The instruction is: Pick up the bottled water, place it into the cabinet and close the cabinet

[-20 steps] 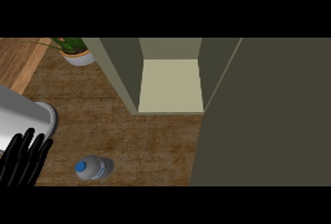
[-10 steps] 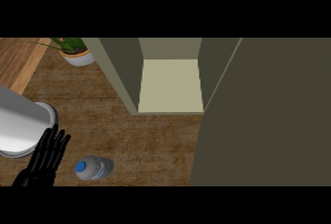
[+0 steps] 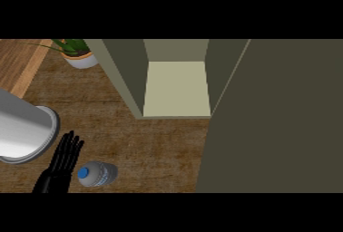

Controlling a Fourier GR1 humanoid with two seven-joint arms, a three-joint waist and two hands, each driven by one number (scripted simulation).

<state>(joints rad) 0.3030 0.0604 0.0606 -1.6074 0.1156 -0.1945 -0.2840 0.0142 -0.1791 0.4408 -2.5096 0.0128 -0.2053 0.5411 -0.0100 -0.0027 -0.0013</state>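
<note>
Left hand (image 3: pixel 60 163): fingers straight and together, just left of the bottle, near the counter's (image 3: pixel 161 140) front edge.
Bottle (image 3: pixel 97 174): upright, blue cap.
Cabinet (image 3: pixel 175 88): open.

blue-capped bottled water (image 3: pixel 97 174), black left hand (image 3: pixel 59 165)

Dim, even light; soft shadows

My left hand (image 3: pixel 59 164) is flat with straight fingers, just beside the water bottle (image 3: pixel 95 174) on the brown counter (image 3: pixel 154 145). The cabinet (image 3: pixel 175 88) is open. A plant pot (image 3: pixel 81 59) sits far back.
</note>
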